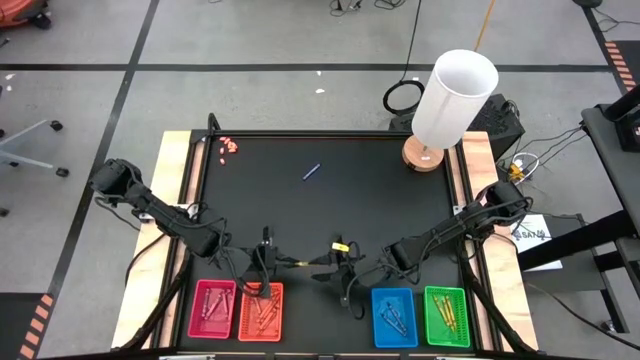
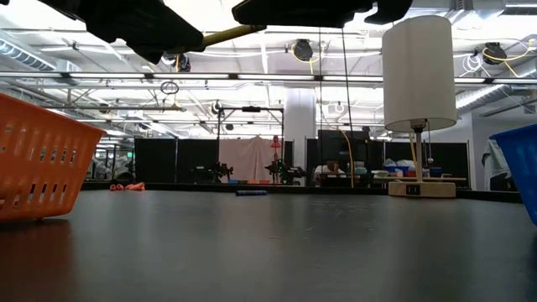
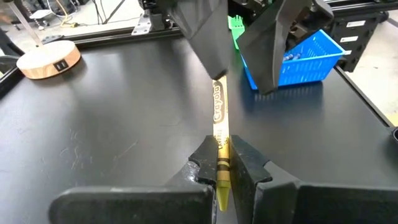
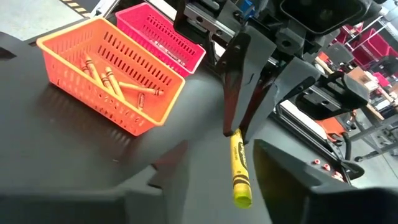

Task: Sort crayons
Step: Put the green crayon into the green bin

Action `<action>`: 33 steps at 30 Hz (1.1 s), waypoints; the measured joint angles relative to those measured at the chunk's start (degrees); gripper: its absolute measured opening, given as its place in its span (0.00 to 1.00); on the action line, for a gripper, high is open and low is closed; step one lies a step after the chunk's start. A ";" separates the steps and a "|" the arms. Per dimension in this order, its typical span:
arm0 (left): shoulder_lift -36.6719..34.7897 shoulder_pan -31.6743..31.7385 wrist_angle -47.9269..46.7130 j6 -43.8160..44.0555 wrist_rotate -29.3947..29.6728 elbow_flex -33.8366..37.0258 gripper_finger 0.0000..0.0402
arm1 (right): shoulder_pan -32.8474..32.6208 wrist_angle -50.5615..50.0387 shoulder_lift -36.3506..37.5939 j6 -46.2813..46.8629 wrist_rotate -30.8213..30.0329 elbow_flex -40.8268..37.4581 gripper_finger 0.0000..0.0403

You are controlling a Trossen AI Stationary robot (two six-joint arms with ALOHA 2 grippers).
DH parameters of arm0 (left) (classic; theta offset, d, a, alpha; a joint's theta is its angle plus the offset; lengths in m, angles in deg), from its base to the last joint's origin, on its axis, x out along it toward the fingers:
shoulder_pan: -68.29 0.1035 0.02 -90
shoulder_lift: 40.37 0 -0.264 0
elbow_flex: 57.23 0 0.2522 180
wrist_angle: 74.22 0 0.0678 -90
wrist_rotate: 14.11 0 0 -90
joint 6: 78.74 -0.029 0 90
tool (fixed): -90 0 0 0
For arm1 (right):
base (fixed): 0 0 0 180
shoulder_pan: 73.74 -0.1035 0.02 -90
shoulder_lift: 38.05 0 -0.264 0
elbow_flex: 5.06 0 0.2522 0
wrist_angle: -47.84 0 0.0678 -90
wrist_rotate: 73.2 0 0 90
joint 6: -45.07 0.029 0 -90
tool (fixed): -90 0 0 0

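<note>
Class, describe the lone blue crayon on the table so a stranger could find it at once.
Start at the white lamp at the far right of the black table. Left of it, on the open mat, lies the blue crayon, alone and slanted, outside every tray.

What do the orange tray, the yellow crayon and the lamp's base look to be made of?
Orange tray: likely moulded plastic, slightly glossy, its walls a grid of thin slats. Yellow crayon: wax in a matte printed paper wrapper with black bands, held in the left gripper. Lamp base: apparently pale wood, smooth round disc; grain can't be made out.
</note>
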 joint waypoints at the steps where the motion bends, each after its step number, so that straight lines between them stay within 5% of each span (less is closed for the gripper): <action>1: 0.00 0.00 0.00 0.00 0.00 0.00 0.04 | 0.02 0.00 0.00 0.01 -0.07 0.00 0.43; 6: 0.00 0.00 -0.07 0.00 0.00 0.00 0.04 | 0.37 0.02 0.00 0.72 -0.10 0.00 0.44; 29: -0.02 0.00 0.73 0.61 -1.33 -0.02 0.04 | 1.20 -1.35 -0.02 0.70 -0.10 0.00 0.03; 33: -0.02 -0.02 0.77 1.98 -0.58 -0.02 0.04 | 1.20 -1.53 -0.02 0.88 -0.18 0.00 0.03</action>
